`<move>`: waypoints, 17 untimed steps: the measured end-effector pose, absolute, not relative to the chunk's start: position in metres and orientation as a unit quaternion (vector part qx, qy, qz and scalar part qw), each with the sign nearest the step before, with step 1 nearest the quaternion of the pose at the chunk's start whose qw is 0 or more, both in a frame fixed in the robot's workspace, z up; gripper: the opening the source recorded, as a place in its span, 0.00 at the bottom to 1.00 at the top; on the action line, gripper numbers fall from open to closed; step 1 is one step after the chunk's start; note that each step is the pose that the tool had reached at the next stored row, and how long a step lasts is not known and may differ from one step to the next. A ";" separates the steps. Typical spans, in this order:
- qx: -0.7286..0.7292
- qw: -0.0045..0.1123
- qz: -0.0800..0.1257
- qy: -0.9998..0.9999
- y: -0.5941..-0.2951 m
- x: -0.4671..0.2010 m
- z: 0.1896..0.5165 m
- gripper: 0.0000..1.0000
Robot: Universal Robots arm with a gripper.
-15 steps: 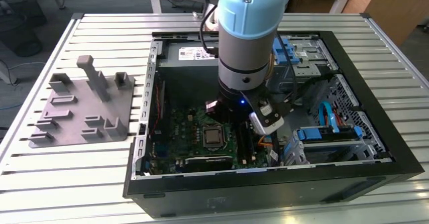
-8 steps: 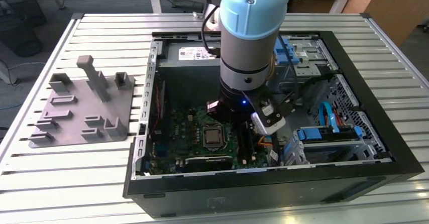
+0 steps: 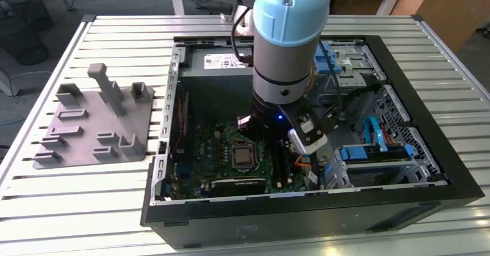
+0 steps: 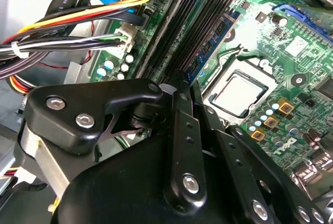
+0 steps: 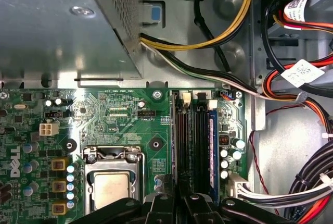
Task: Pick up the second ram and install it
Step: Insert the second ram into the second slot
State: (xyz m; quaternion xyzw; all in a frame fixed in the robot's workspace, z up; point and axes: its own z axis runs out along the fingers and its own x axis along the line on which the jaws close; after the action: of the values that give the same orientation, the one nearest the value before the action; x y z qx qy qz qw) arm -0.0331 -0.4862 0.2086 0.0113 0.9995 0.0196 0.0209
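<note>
A slim dark blue ram (image 5: pixel 212 151) stands edge-up in the outermost of the black memory slots (image 5: pixel 183 146) on the green motherboard. It also runs along the slots (image 4: pixel 177 31) as a blue strip (image 4: pixel 213 39) in the second wrist view. Whether it is the second ram I cannot tell. My gripper (image 4: pixel 183 81) is low inside the open case, its black fingers (image 4: pixel 179 130) brought together right at the near end of the slot row, beside the ram's end. Its base fills the near edge of the first wrist view (image 5: pixel 179 203). Nothing shows between the tips.
The grey fixture plate (image 3: pixel 92 124) with upright posts lies on the slatted table at the exterior view's left. The case walls (image 3: pixel 306 210) surround the arm. The CPU socket (image 5: pixel 112 187) sits beside the slots. Cable bundles (image 5: pixel 302 88) crowd the other side.
</note>
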 end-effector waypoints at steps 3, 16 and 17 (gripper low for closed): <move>0.011 0.021 0.019 1.000 -0.486 -0.034 0.208 0.14; 0.013 0.021 0.019 1.000 -0.486 -0.033 0.210 0.14; 0.013 0.021 0.019 1.000 -0.486 -0.034 0.212 0.14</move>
State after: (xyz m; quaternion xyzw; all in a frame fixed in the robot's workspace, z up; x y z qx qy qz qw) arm -0.0335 -0.4860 0.2119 0.0131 0.9995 0.0194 0.0212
